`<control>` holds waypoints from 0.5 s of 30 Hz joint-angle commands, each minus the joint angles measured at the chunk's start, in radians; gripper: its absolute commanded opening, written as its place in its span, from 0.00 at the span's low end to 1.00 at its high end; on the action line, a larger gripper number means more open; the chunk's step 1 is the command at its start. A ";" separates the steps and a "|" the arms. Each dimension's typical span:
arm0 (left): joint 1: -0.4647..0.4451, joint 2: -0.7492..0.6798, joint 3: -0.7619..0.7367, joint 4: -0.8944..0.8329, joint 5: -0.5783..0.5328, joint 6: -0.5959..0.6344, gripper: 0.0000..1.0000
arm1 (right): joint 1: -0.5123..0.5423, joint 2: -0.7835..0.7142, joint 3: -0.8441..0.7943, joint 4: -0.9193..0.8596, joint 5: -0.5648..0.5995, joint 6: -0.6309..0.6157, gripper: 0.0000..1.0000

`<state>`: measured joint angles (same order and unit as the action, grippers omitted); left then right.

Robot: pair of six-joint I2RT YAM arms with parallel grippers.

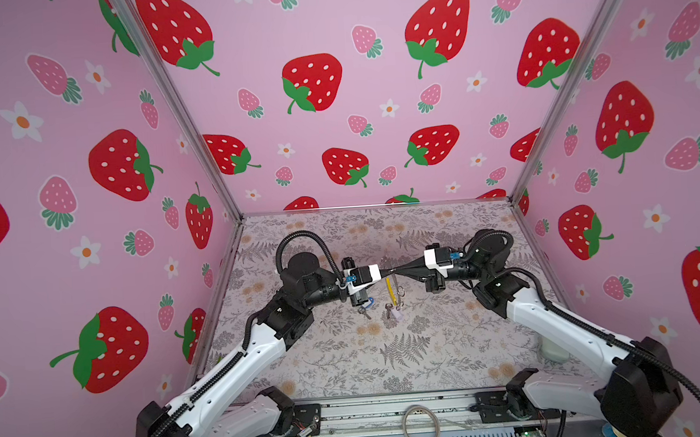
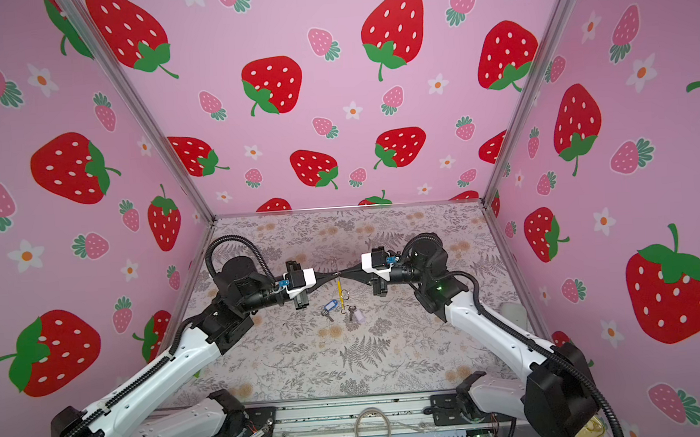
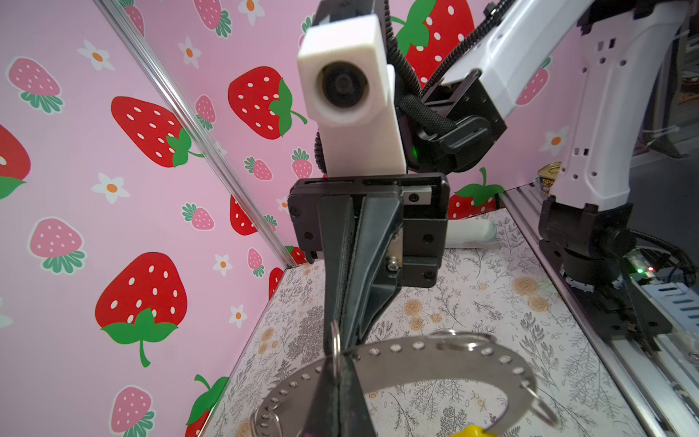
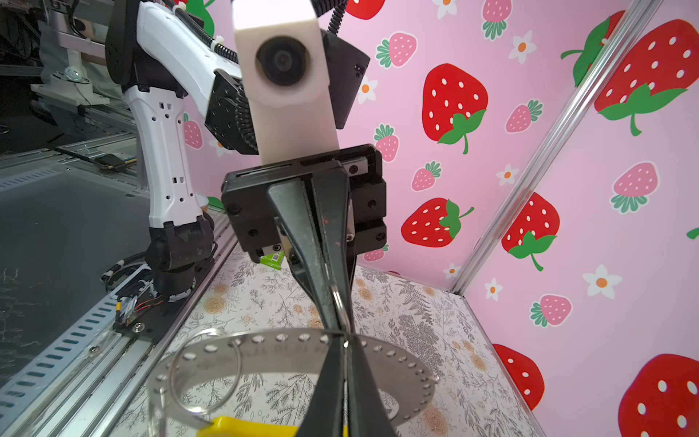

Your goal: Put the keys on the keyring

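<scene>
The keyring, a flat grey perforated band with a yellow section, hangs edge-on in mid-air above the mat in both top views. My left gripper is shut on it at a small upright metal loop. From the opposite side my right gripper meets it tip to tip, its jaws together on the same spot of the keyring. Both keys lie on the mat below: the blue-tagged one and the lilac-tagged one.
A plain pale hoop rests on the front rail. A white object sits at the mat's right edge behind my right arm. Strawberry-print walls close in the left, back and right sides.
</scene>
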<state>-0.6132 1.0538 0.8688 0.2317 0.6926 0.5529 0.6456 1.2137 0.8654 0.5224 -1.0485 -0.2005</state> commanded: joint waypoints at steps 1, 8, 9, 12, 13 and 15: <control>0.000 0.003 0.053 -0.003 0.038 0.022 0.00 | -0.001 0.004 0.040 0.013 -0.031 0.007 0.06; -0.001 0.004 0.054 -0.024 0.033 0.034 0.00 | -0.001 0.003 0.039 0.011 -0.029 0.002 0.00; -0.002 0.004 0.055 -0.030 0.030 0.040 0.00 | -0.001 0.004 0.037 0.011 -0.028 0.001 0.00; -0.001 0.003 0.053 -0.049 0.014 0.050 0.03 | -0.001 0.002 0.034 0.010 -0.017 -0.003 0.00; -0.002 0.000 0.051 -0.049 0.007 0.053 0.05 | -0.001 0.000 0.032 0.008 -0.013 -0.004 0.00; -0.002 -0.003 0.049 -0.055 -0.010 0.057 0.12 | -0.001 -0.002 0.028 0.008 -0.002 -0.007 0.00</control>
<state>-0.6132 1.0546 0.8818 0.2031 0.6888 0.5835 0.6449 1.2148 0.8703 0.5144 -1.0504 -0.1982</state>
